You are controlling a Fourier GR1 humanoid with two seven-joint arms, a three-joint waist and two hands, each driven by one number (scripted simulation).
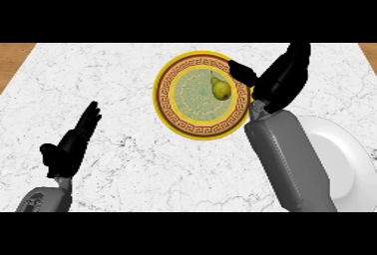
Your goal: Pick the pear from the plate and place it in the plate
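White marble with grey veins covers the desk [147,164]; on it, toward the far side, lies a yellow plate [165,107] with a brown key-pattern ring and a green middle; the pear [219,88] rests inside that plate, on the right part of the green middle, its stem pointing away from the robot; a plain white plate [346,154] lies near the yellow plate, to its right and closer to the robot, partly hidden by the right forearm; the right hand [283,74] hangs over the yellow plate's right rim, just beside the pear, fingers straight and thumb spread toward the fruit, grasping nothing; the left hand [74,142] rests well to the left of the yellow plate, released, fingers straight and pointing away; brown wood shows beyond the desk's far corners.
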